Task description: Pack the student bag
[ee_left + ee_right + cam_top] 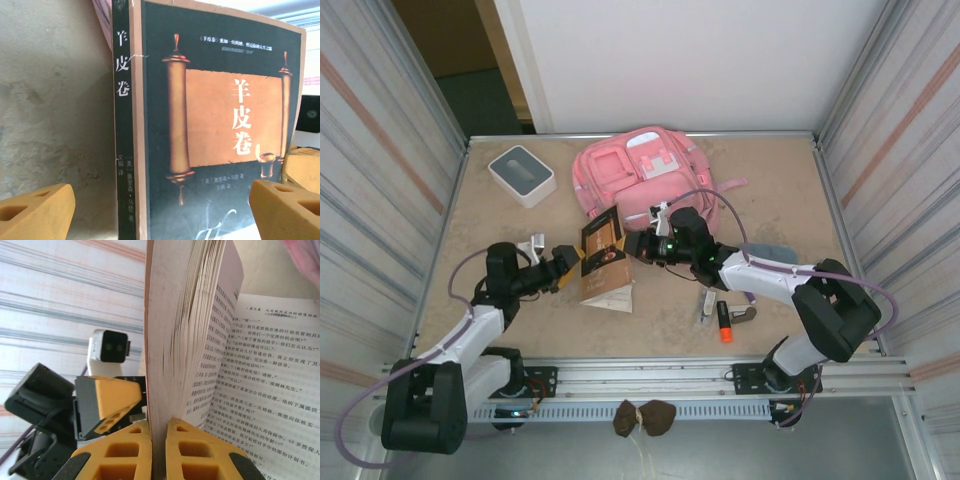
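Pink student bag [640,175] lies flat at the back of the worktop [780,190], dead centre. Just in front of it, a dark book [605,262] stands on edge, pages fanned. Right gripper [159,440] is clamped tight on a wad of its pages. Left gripper [160,207] is spread wide, facing the cover, gripping nothing. A grey-and-white box [522,175] sits off to the bag's left.

We reach both arms inward over the table, wrists facing each other. Our left gripper [570,266] stands wide open, its fingers [35,215] spread far apart. Our right gripper [640,245] is clamped tight on the book [170,340], its fingers pressing from both sides.
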Motion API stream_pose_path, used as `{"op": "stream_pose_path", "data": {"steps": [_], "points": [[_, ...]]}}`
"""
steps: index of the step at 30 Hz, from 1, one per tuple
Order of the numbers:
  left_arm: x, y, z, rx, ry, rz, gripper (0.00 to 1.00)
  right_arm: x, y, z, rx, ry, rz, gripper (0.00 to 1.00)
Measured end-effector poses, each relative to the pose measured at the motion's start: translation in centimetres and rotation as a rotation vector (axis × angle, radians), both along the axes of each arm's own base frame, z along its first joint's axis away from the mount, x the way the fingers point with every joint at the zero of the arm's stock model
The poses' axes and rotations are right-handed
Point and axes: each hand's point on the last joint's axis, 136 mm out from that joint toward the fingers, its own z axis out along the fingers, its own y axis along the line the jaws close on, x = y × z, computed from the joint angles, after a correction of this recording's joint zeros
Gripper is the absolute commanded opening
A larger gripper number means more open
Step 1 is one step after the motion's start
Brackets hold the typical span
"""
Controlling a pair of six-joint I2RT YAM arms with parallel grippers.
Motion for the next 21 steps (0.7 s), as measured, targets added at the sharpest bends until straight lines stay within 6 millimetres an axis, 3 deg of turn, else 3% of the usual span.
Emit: {"op": "stream_pose_path", "data": {"steps": [6, 12, 21], "points": [[0.1, -0.4, 0.2, -0.031, 0.011, -0.015, 0.86, -0.1, 0.4, 1.2, 0.051, -0.010, 0.015, 0.00], [0.4, -1.0, 1.6, -0.072, -0.022, -0.035, 0.54, -0.1, 0.5, 1.7, 0.069, -0.018, 0.027, 0.00], [1.2, -2.0, 4.8, -0.094, -0.103, -0.077, 0.27, 1.3, -0.8, -0.2, 0.035, 0.019, 0.006, 0.00]]}}
